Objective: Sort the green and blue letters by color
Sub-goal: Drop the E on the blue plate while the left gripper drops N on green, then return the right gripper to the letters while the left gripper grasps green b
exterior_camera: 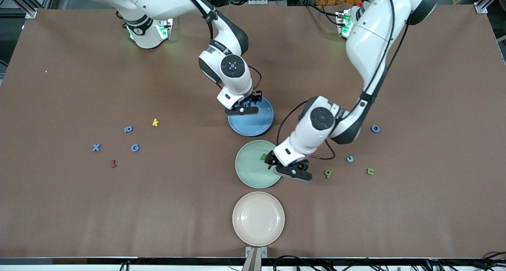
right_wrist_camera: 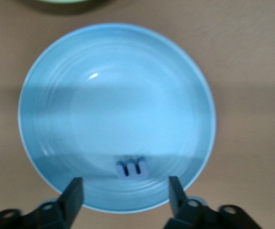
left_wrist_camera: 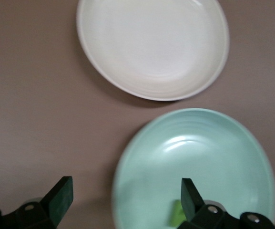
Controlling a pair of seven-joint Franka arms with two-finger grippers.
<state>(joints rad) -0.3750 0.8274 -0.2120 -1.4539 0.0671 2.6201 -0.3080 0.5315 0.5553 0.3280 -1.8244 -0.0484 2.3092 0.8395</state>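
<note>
Left tool (left_wrist_camera: pixel 127 196): apart over green plate (exterior_camera: pixel 247 172), green letter (left_wrist_camera: pixel 177 213) dropped.
Right tool (right_wrist_camera: pixel 126 191): apart over blue plate (right_wrist_camera: pixel 56 95), blue letter (right_wrist_camera: pixel 132 168) dropped.
Next: fetch remaining letters.

Both arms are glossy white with dark grey joint bands and round dark caps with a small centre disc on the wrist joints. Thin black cables run along the links and loop loose near the wrists. Green lights glow at each base. The left pincer (exterior_camera: pixel 272 160) and right pincer (exterior_camera: pixel 253 101) are black, with flat dark fingers (left_wrist_camera: pixel 61 198) and silver screws at their mounts.
</note>
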